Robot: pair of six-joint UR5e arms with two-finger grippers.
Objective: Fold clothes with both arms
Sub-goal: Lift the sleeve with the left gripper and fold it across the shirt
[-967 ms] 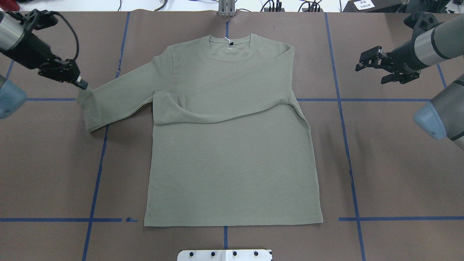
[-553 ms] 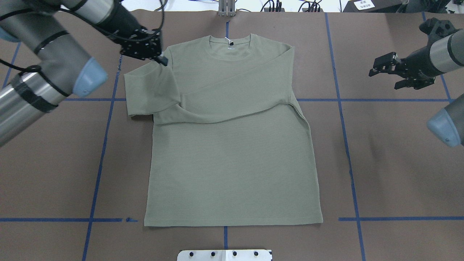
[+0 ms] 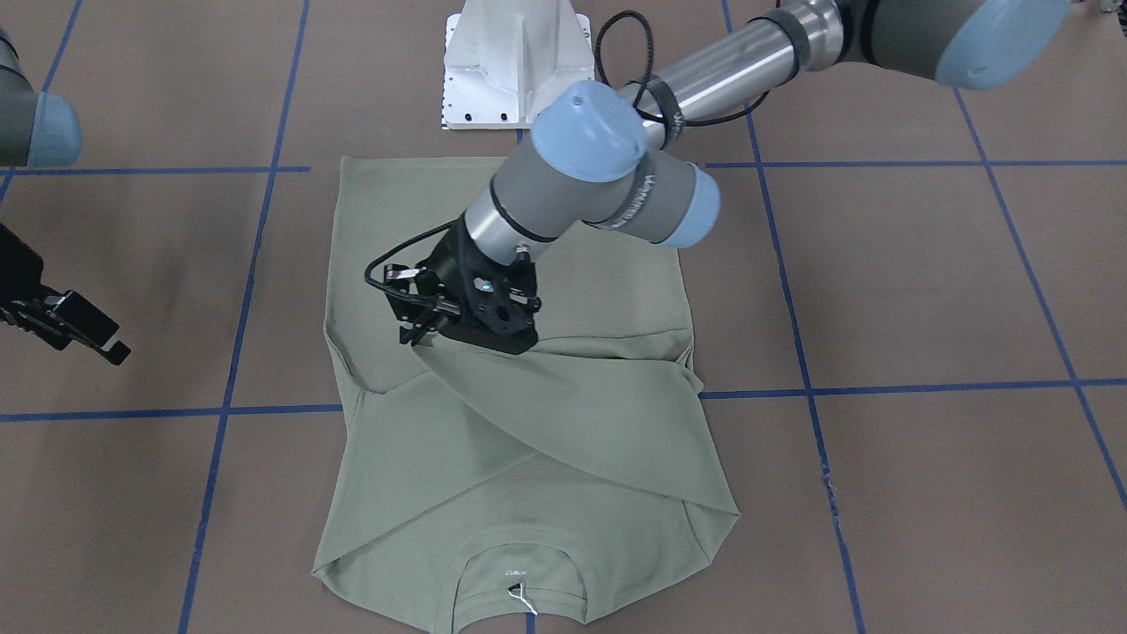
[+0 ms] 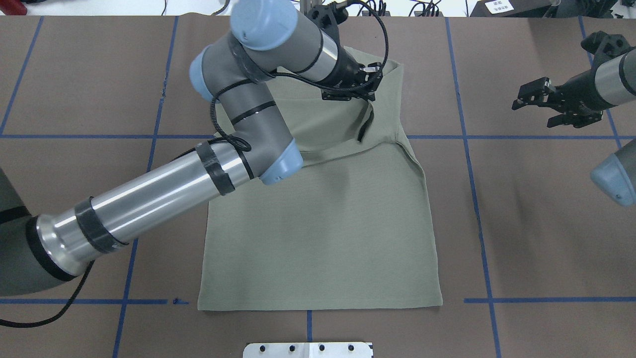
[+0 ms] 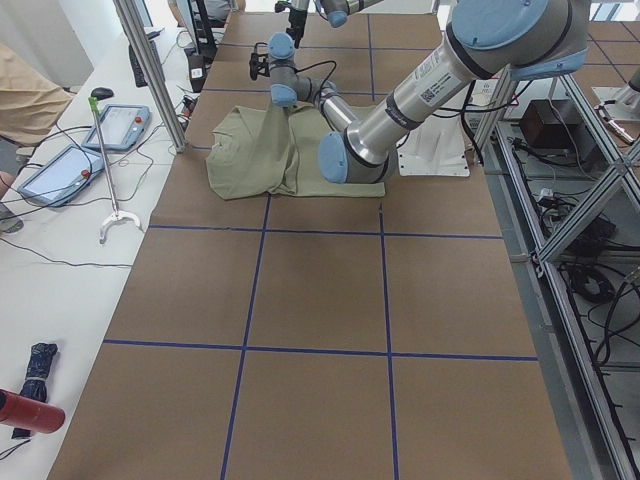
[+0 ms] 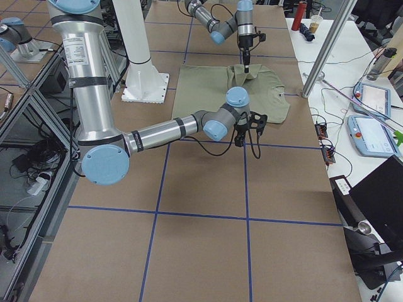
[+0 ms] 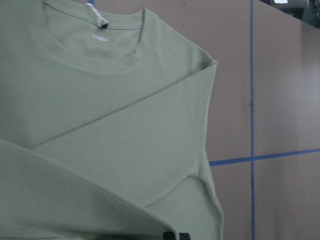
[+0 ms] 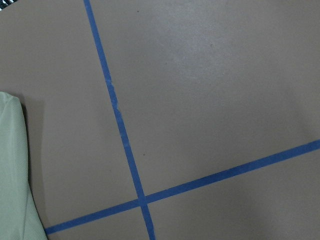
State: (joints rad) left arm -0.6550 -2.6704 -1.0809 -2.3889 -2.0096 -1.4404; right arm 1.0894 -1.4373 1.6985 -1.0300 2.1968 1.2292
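- Brown table cover (image 4: 536,223) crossed by blue tape lines (image 4: 497,136).
- White pedestal base (image 3: 515,62) at the table's edge.
- Two tablets (image 5: 125,100) on a white side bench (image 5: 50,295).
- Red cylinder (image 5: 30,412) at its near end.

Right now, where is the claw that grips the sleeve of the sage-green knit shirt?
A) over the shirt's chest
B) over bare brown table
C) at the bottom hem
A: the left claw pinches the sleeve above the chest of the sage-green knit shirt.

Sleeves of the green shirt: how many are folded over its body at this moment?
2. The flat sleeve lies diagonally across the shirt; the held sleeve crosses over it, its end pinched in the left gripper.
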